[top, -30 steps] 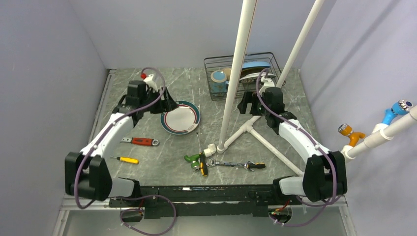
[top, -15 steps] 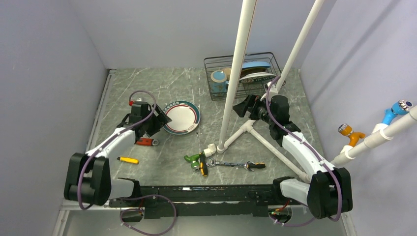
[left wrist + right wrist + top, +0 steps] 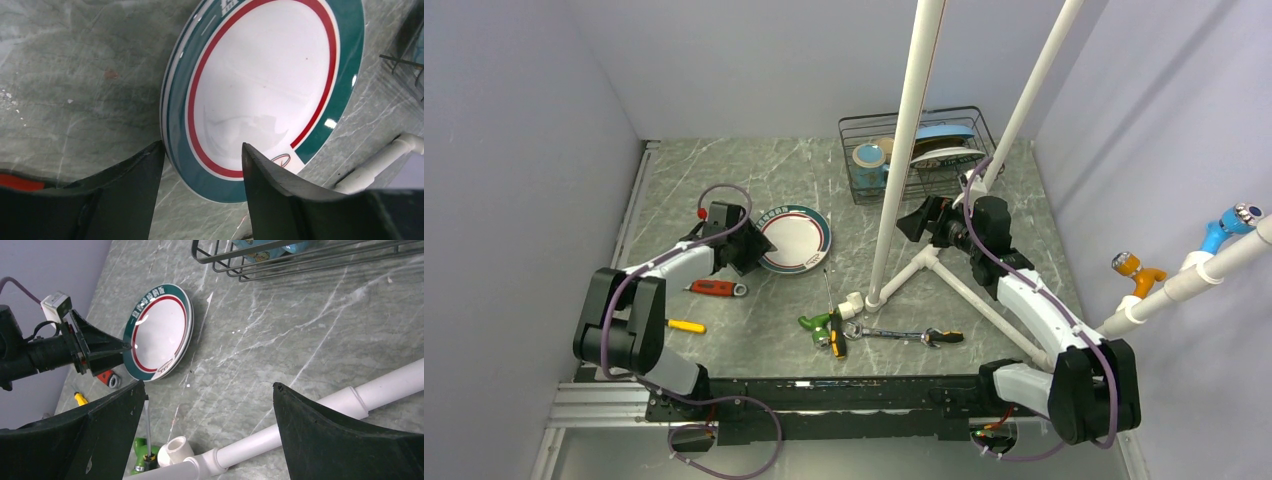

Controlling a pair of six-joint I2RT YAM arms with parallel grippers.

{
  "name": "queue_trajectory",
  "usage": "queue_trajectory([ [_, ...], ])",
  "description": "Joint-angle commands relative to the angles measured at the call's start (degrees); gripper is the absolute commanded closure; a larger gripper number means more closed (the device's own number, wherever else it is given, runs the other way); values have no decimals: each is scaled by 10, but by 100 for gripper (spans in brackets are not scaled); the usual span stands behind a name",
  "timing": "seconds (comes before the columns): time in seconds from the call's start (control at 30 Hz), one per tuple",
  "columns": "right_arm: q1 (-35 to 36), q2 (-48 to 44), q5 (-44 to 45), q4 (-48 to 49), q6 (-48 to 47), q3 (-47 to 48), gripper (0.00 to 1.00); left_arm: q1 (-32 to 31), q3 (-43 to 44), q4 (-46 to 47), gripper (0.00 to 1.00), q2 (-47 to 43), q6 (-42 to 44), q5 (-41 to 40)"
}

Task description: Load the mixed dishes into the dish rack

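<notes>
Left wrist — jaws astride green-rimmed plate [image 3: 260, 85]

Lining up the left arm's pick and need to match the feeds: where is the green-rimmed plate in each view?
Top external: green-rimmed plate sits left of centre.
Left wrist: the plate fills the upper middle, its near rim at the bottom.
Right wrist: the plate is at upper left.
Shared landmark: the left gripper is at the plate's rim in all three views.
</notes>
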Motion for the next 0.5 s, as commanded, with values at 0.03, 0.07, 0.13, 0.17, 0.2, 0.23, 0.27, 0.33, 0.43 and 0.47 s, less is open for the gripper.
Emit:
queue_trajectory([
  [0.03, -2, 14, 7, 1, -4, 15, 0, -3, 21, -18, 40, 15, 6, -27],
  [0.07, -2, 18, 7, 1, -3, 17, 0, -4, 25, -28, 43, 19, 10, -33],
  [0.13, -2, 30, 6, 2, -1, 22, 0, -6, 28, -38, 51, 26, 19, -42],
  [0.17, -2, 35, 5, 1, 1, 26, 0, -6, 30, -41, 55, 29, 23, -41],
  [0.2, -2, 41, 5, 0, 3, 30, 0, -7, 34, -44, 59, 32, 30, -41],
  [0.23, -2, 46, 4, -1, 6, 34, 0, -8, 38, -49, 64, 33, 37, -42],
  [0.27, -1, 50, 4, 0, 10, 38, 0, -10, 43, -54, 67, 32, 43, -43],
  [0.33, -1, 59, -2, 4, 17, 43, 0, -14, 51, -60, 70, 28, 58, -43],
  [0.43, -1, 73, -19, 10, 27, 51, 0, -20, 67, -74, 75, 21, 75, -65],
  [0.47, 0, 77, -22, 11, 30, 53, 0, -22, 69, -76, 77, 18, 78, -65],
])
